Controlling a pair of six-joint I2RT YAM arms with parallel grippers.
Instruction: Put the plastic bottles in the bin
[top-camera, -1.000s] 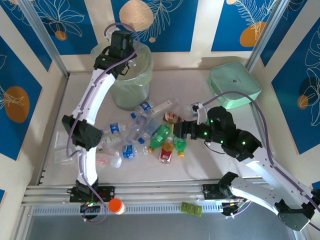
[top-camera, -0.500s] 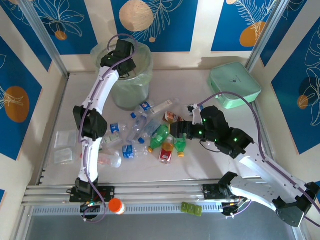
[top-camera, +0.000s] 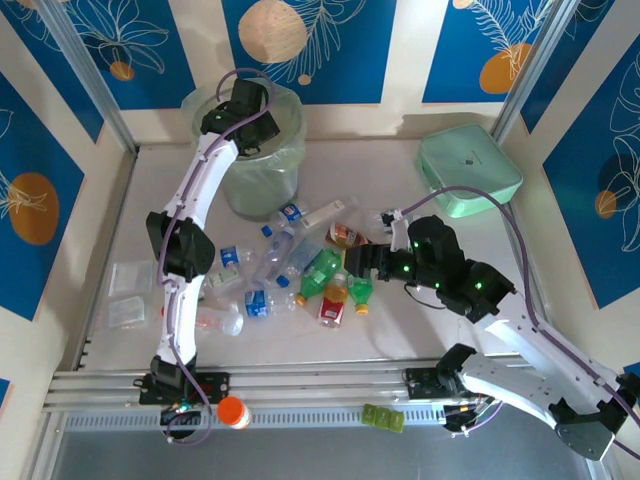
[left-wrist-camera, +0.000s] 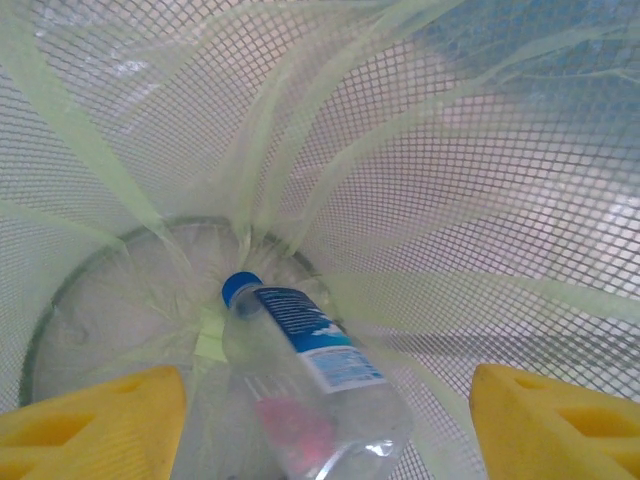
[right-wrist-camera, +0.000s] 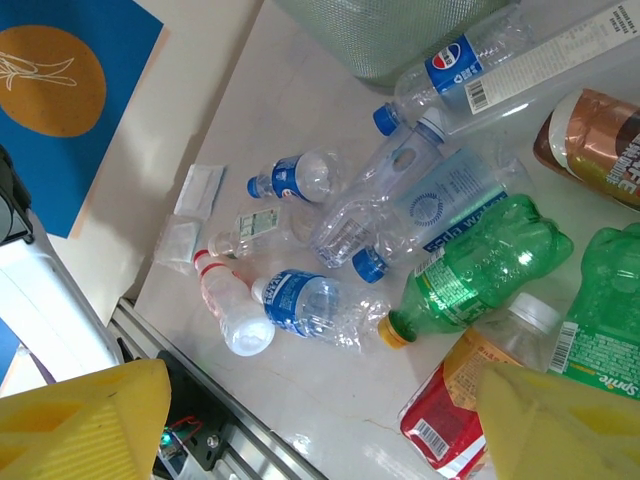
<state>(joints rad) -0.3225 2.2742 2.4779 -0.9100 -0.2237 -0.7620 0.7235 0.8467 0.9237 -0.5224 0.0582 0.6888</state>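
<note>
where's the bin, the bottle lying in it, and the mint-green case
bin (top-camera: 264, 180), top external view, its front wall
bottle in the bin (left-wrist-camera: 315, 340), left wrist view, its blue label
mint-green case (top-camera: 470, 170), top external view, lid centre

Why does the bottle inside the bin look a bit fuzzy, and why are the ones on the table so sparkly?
Left wrist view: the bottle in the bin looks soft, and the close yellow fingers are blurrier still. Right wrist view: the table bottles are sharp; light glints white off the crinkled green bottle.
</note>
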